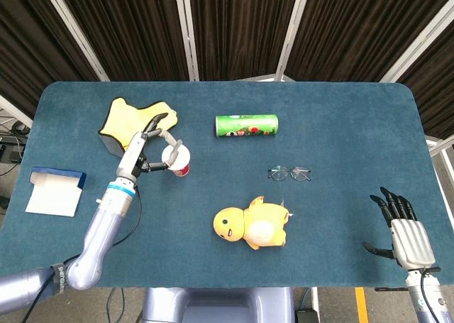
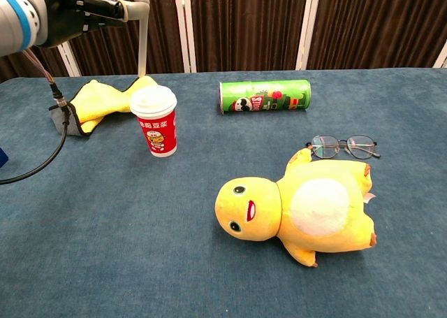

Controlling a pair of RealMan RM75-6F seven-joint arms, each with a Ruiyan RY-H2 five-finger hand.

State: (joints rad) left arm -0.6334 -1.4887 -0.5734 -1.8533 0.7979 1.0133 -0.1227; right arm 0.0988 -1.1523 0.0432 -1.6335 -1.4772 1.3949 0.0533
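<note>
While raised above the left half of the worktop [image 1: 340, 124], left hand [image 1: 145, 151] clamped on a pale straw [image 2: 142, 31], straw upright, lower tip just over the white lid of the paper cup [image 2: 155, 120], whether touching the lid or not impossible to tell. At the near right corner, right hand [image 1: 404, 227] above the worktop, fingers spread apart, holding nothing. Near the middle of the near edge, yellow duck toy [image 2: 300, 210] on its back, head toward the left, pale belly up. Just beyond the toy, toward the right, folded glasses [image 2: 343, 146] flat on the blue cloth, close beside the toy's raised wing. By the left edge, blue-and-white box [image 1: 55, 190] lying open, well apart from the cup. Left of centre, the red-and-white cup upright, standing between the toy and the yellow cloth [image 2: 105, 98]. Toward the far left corner, that cloth crumpled, with a grey patch at its left end. Far of centre, green snack tube [image 2: 265, 95] on its side, lengthwise along the far edge, well apart from the cup.
</note>
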